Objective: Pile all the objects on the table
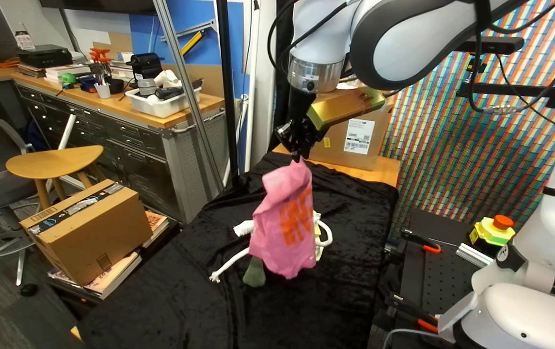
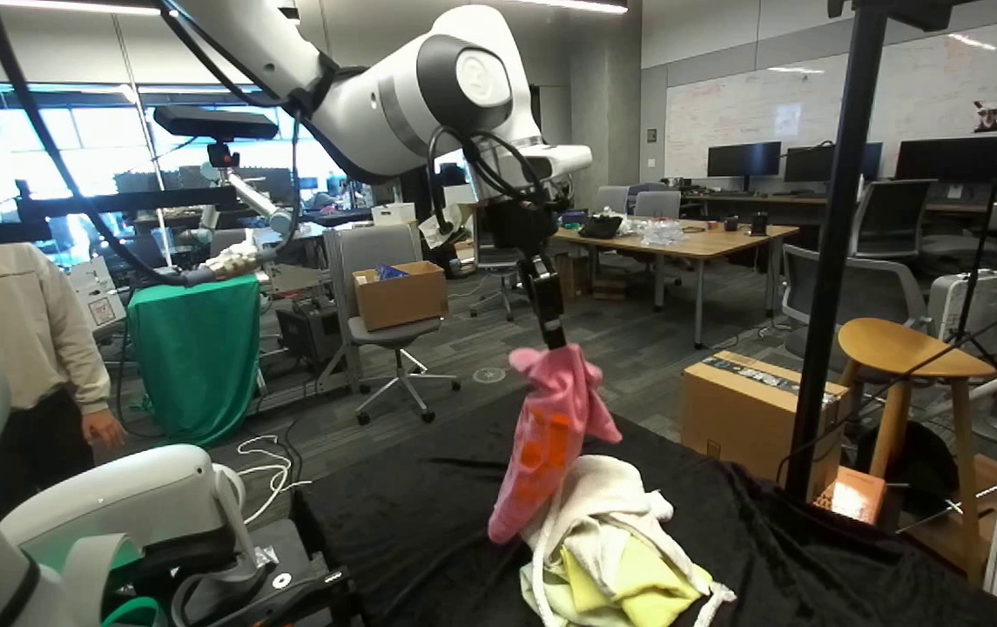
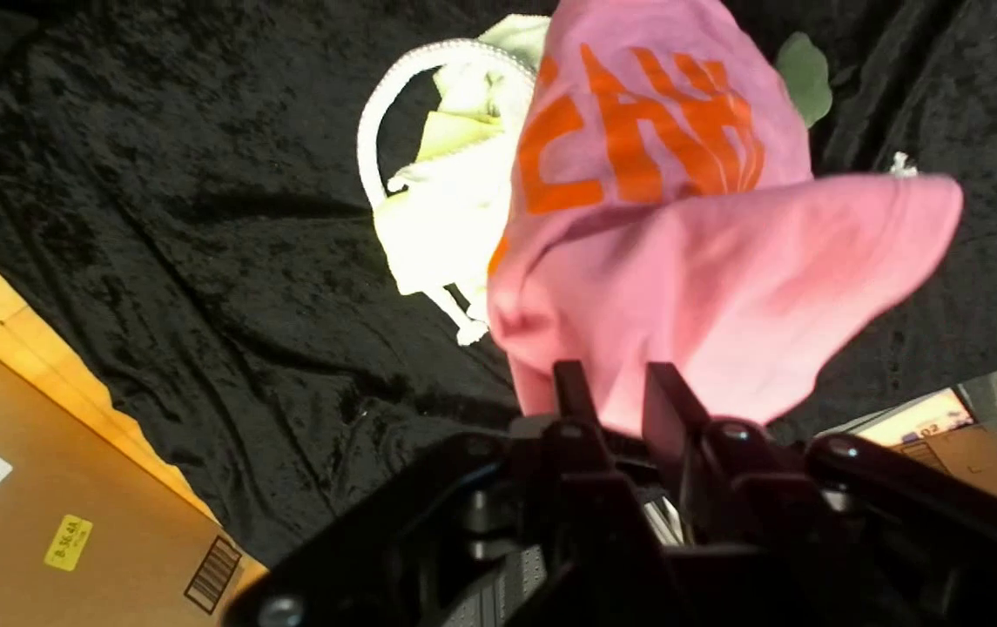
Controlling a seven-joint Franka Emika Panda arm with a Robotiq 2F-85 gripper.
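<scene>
Below my black pincer (image 3: 616, 370), toward twelve o'clock in the wrist view, hangs the soft pink cloth with orange lettering (image 3: 672, 244); cream and yellow-green cloths (image 3: 450, 226) lie at its nine o'clock on the black fabric tabletop (image 3: 228, 226); my jaws stand apart at its peak, gripping or not I cannot tell; light and limp, I judge, best nipped by a standing fold; creases garble its letters; at eight o'clock, a yellow sticker (image 3: 69, 542) on the brown cardboard box (image 3: 106, 488) seems to read "B-36.4A".
</scene>
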